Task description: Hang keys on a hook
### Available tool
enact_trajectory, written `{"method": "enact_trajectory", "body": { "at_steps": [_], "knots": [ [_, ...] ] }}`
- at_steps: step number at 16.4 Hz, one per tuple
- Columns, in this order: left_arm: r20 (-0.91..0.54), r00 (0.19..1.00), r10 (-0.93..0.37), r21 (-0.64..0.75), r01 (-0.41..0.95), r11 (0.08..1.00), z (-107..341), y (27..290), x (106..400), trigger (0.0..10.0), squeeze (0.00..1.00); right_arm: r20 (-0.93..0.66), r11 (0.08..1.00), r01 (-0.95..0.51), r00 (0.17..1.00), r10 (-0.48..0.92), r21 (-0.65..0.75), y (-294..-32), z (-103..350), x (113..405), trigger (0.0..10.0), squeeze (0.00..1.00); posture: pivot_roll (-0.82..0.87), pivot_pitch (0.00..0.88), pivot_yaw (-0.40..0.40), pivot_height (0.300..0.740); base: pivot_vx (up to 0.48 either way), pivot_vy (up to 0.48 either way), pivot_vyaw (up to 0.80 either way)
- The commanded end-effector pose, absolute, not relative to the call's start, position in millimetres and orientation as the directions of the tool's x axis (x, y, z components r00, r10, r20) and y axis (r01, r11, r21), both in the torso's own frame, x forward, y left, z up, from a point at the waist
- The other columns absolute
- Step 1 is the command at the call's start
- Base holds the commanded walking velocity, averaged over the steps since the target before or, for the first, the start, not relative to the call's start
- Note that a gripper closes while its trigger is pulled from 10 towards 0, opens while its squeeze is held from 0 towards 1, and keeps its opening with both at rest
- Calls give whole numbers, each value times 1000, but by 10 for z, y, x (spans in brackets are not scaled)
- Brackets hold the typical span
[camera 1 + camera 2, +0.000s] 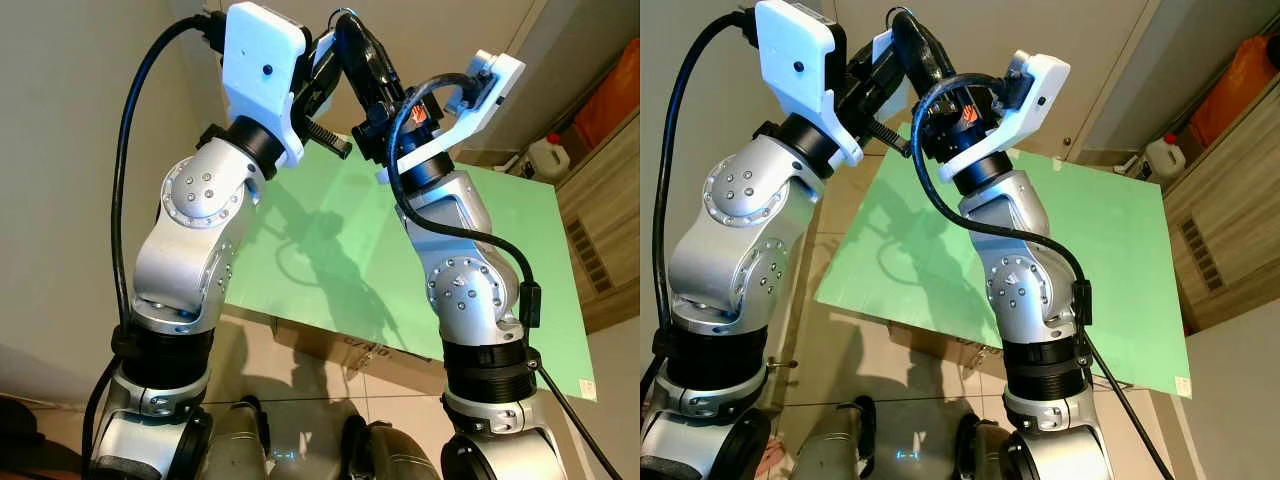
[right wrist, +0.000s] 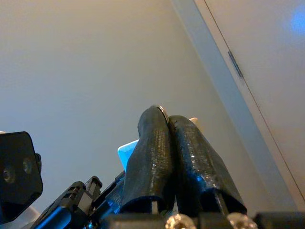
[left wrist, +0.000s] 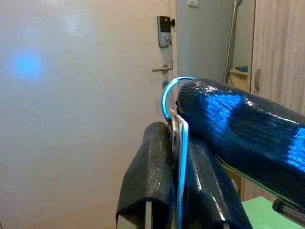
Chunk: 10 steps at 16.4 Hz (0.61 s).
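Observation:
Both arms are raised close in front of my head. My left gripper [image 3: 174, 130] is shut on the keys: a flat metal key [image 3: 179, 157] stands edge-on between its fingers, and the key ring [image 3: 167, 95] arches above the tips. My right gripper [image 2: 164, 117] has its fingers pressed together, shut. One of its black fingers [image 3: 238, 126] lies across the left gripper, right beside the ring. Whether it pinches the ring cannot be made out. In the left eye view the right gripper [image 1: 352, 35] reaches up and left to the left gripper's fingers.
A pale door with a lever handle [image 3: 162, 69] and an electronic lock [image 3: 164, 31] faces the left wrist. Below the arms a green board [image 1: 470, 270] lies on a cardboard box [image 1: 350, 350]. A wooden cabinet [image 1: 610, 230] and a white jug [image 1: 548, 158] stand to the right.

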<state>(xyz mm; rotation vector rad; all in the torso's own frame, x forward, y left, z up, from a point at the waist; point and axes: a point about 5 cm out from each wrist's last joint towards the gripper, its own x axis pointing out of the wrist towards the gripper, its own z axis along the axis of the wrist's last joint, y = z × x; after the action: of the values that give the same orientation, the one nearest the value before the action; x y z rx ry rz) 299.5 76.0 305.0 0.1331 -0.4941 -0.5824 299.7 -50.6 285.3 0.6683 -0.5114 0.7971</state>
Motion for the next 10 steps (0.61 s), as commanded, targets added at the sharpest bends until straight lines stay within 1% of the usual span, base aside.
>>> {"method": "enact_trajectory", "body": {
  "at_steps": [1, 4, 10],
  "knots": [
    [418, 674, -609, 279, 543, 792, 3089, 633, 2918, 10000, 0, 638, 474, -793, 598, 484, 384, -404, 2840, 2991, 0, 0, 178, 148, -53, 740, 0, 0, 0],
    [408, 708, -576, 228, 532, 815, 3057, 675, 2976, 10000, 0, 637, 464, -788, 608, 475, 406, -413, 2825, 3001, 0, 0, 179, 150, -51, 740, 0, 0, 0],
    [408, 708, -576, 228, 532, 815, 3057, 675, 2976, 10000, 0, 637, 464, -788, 608, 475, 406, -413, 2825, 3001, 0, 0, 179, 150, -51, 740, 0, 0, 0]
  ]
}}
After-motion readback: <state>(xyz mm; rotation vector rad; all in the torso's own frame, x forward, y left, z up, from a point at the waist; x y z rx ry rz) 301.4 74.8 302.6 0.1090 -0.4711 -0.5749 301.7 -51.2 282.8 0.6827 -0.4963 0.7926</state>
